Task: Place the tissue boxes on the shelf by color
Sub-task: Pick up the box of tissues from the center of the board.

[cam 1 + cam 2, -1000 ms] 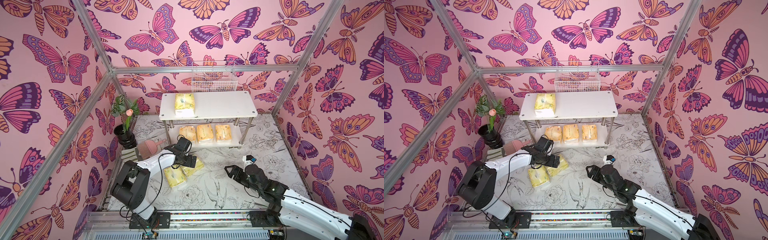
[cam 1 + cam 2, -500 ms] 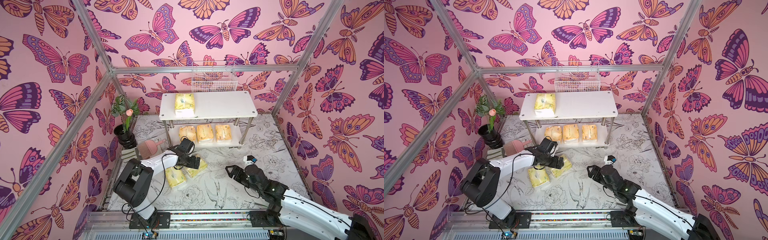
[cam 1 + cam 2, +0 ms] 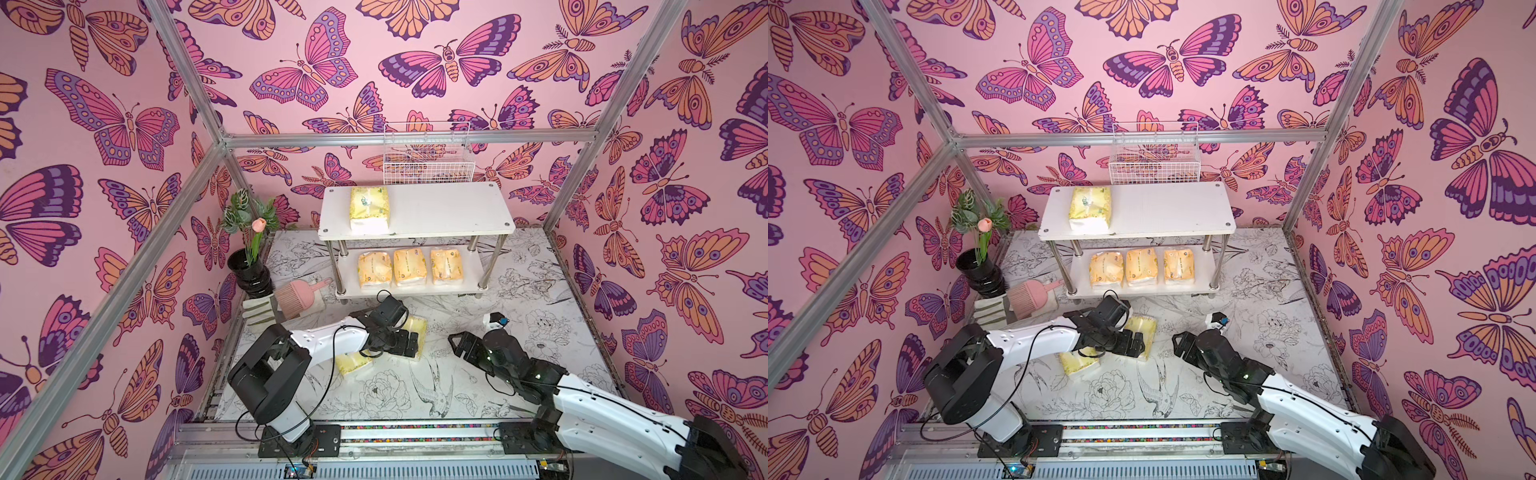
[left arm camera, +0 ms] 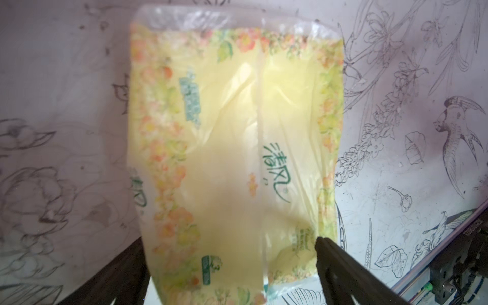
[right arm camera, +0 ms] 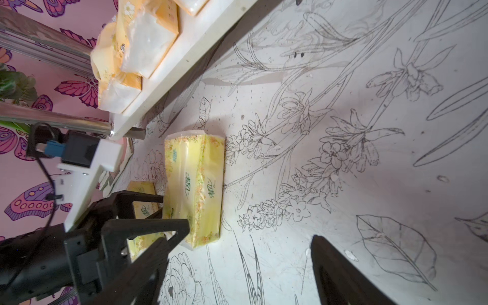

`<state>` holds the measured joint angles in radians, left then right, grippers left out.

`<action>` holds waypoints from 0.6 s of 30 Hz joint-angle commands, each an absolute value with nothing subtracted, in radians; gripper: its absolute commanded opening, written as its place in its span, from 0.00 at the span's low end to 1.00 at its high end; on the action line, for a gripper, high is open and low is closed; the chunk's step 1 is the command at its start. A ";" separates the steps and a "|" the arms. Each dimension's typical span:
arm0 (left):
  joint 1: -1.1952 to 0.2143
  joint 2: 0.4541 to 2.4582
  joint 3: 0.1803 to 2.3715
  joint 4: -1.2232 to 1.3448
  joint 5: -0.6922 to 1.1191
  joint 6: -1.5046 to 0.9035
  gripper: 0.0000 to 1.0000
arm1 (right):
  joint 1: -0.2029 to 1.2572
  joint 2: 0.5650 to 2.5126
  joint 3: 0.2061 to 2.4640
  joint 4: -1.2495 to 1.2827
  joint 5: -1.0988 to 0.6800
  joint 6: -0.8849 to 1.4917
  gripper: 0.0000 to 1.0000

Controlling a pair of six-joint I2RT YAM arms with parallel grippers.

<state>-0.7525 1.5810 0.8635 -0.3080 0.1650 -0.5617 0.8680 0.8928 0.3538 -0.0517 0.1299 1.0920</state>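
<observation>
The white two-tier shelf stands at the back. One yellow-green tissue box lies on its top board at the left end. Three orange boxes sit in a row on the lower board. On the floor, my left gripper is open, one finger on either side of a yellow-green box. Another yellow-green box lies partly under that arm. My right gripper is open and empty just right of them.
A white wire basket hangs on the back wall above the shelf. A black vase with a plant, a pink brush and a folded striped cloth crowd the left floor. Metal frame posts line the corners.
My left gripper has moved right and a little nearer, over the yellow-green box on the floor. The right gripper's jaws have opened slightly wider; that arm stays put.
</observation>
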 commanded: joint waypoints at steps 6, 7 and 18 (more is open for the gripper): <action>-0.648 1.522 0.844 -0.309 0.153 -0.694 1.00 | 0.846 1.038 0.348 0.132 -0.030 1.065 0.88; -0.633 1.526 0.844 -0.300 0.172 -0.694 1.00 | 0.843 1.062 0.349 0.161 -0.051 1.067 0.88; -0.532 1.632 0.846 -0.142 0.393 -0.729 1.00 | 0.836 1.331 0.416 0.342 -0.222 1.083 0.87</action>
